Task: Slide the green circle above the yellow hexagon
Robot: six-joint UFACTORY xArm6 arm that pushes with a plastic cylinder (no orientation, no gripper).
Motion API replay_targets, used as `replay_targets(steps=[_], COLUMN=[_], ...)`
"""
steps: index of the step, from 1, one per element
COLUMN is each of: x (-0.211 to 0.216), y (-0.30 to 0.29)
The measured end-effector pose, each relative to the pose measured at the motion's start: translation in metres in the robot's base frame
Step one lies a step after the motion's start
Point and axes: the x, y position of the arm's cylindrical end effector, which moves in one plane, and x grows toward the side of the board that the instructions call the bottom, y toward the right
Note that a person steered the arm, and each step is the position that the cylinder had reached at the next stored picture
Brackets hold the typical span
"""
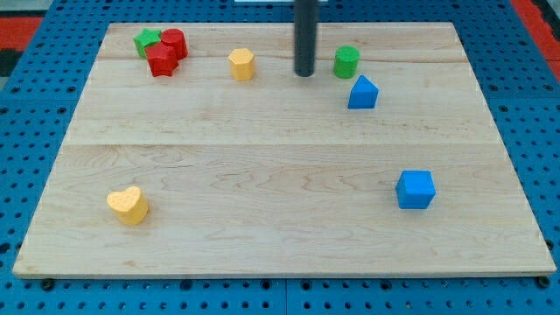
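Note:
The green circle [346, 61] is a short green cylinder near the view's top, right of centre. The yellow hexagon [242, 64] lies to its left at about the same height. My tip [304, 73] is the lower end of the dark rod, standing between the two blocks. It is a little left of the green circle and apart from it, with a wider gap to the yellow hexagon.
A blue triangular block [362, 93] sits just below and right of the green circle. A green star [147, 41], a red star [161, 61] and a red cylinder [174, 43] cluster at the top left. A yellow heart [129, 205] lies bottom left, a blue cube [415, 189] at right.

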Motion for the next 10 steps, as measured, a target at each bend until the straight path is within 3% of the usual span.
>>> replay_targets(steps=[3,4,6,7,10], x=[0.001,-0.023,-0.024,-0.054,-0.066], y=[0.149,0.141,0.022,0.004,-0.141])
